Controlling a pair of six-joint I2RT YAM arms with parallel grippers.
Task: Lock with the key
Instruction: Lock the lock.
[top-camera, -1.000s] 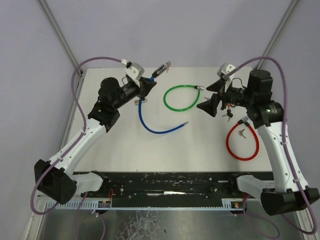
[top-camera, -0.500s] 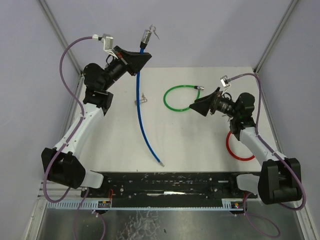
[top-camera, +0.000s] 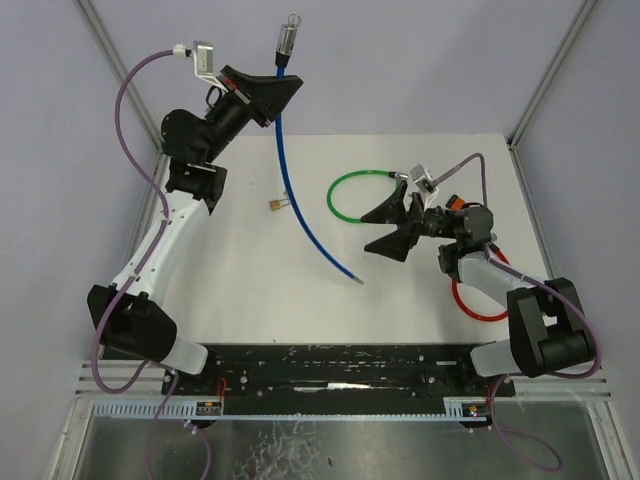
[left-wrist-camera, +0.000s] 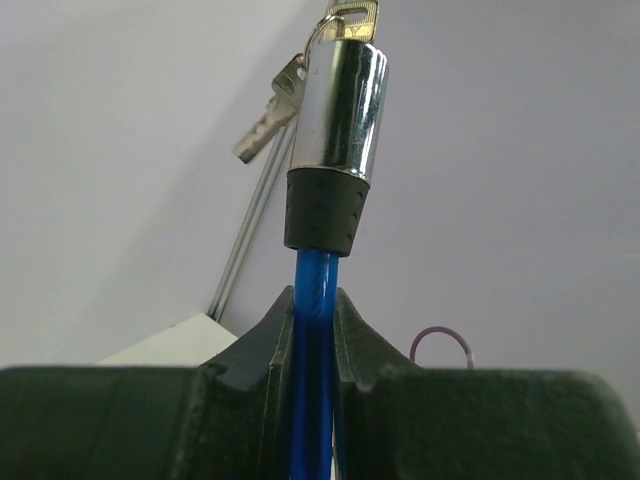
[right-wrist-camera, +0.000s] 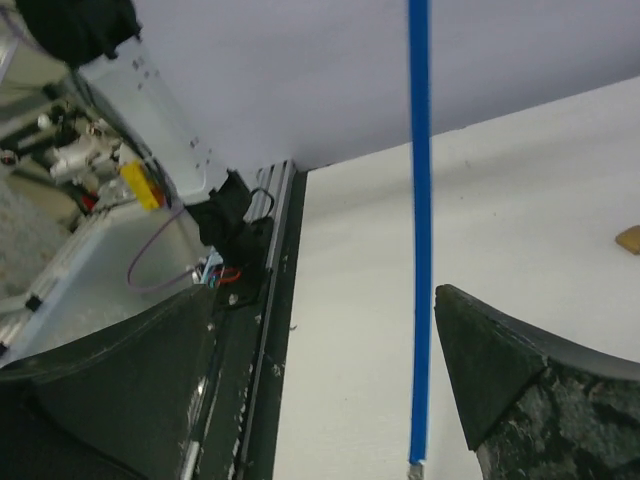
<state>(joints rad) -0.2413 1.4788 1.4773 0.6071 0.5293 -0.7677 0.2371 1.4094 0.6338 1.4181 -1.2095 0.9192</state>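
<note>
1. While the left gripper (top-camera: 280, 92) is raised high over the far left of the white table (top-camera: 230, 300), its jaws stand almost closed. They pinch the blue plastic-coated cable lock (top-camera: 300, 190) just below the black collar of the chrome lock cylinder (left-wrist-camera: 335, 130).
2. Cylinder is uppermost. Cable hangs from the grip down and to the right, toward the table's middle.
3. Left wrist view: head of a brass key (left-wrist-camera: 352, 12) shows at the cylinder's top end, seemingly seated in the keyway. A spare silver key (left-wrist-camera: 268, 118) dangles from the ring beside it.
4. Bare metal pin end (top-camera: 357, 282) of the cable hangs free, low over the table. Whether it touches the surface cannot be told.
5. Right gripper (top-camera: 380, 230): jaws spread as wide as they go, nothing held. It is held well above the table, pointing left at the hanging cable, near the pin end but apart from it. In its own wrist view the blue line runs down between the two fingers, ahead of them.
6. Also on the table: a green cable loop (top-camera: 360, 195) behind the right gripper, a red cable loop (top-camera: 462, 303) partly under the right arm, and a small brass-coloured object (top-camera: 277, 205) left of the blue cable.
7. Progress, as a judgement: early.
   - Done: lock is off the table and held up, key apparently in place.
   - Left: catch the pin end, push it into the cylinder to close the loop, turn the key.
</note>
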